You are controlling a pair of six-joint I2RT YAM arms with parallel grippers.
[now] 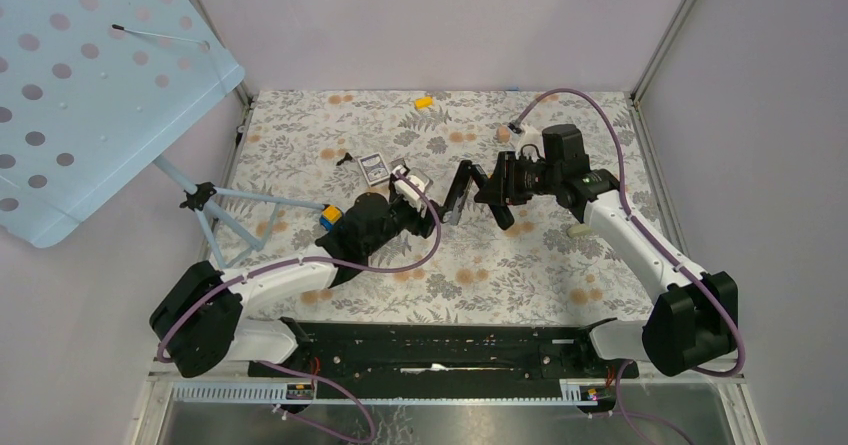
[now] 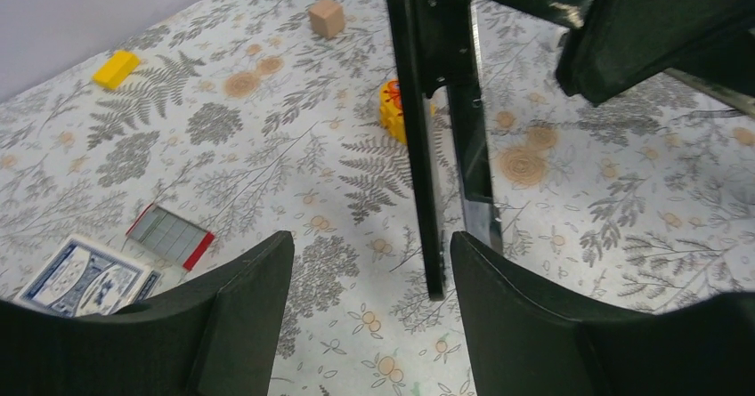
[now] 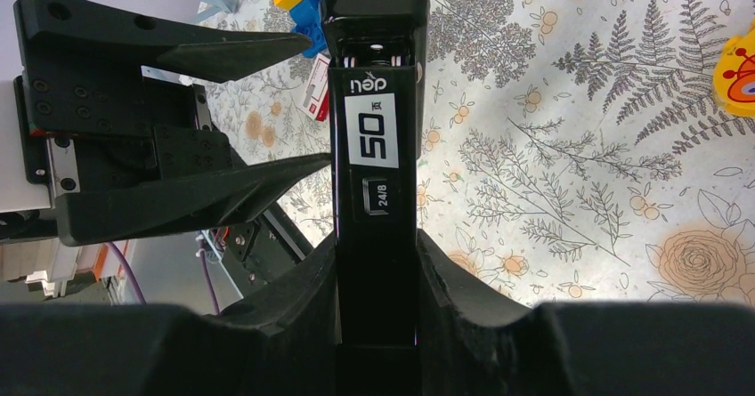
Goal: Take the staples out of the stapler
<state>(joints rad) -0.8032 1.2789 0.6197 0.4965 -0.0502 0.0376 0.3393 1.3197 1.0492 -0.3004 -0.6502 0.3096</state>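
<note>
Flowered cloth covers the table [image 1: 560,265] inside pale grey walls. Over its middle the right gripper [image 3: 376,258] is clamped on the black stapler [image 3: 374,102], which is lifted clear of the cloth with its labelled face toward the right wrist camera. The left gripper [image 2: 371,240] faces it with its fingers spread apart and grips nothing; the stapler's far end hangs just by its right finger [image 2: 534,325]. On the cloth lie a card box [image 2: 80,276], a red-edged little box [image 2: 169,234], a yellow toy [image 2: 390,111], a yellow block [image 2: 117,68] and a wooden cube [image 2: 327,16].
</note>
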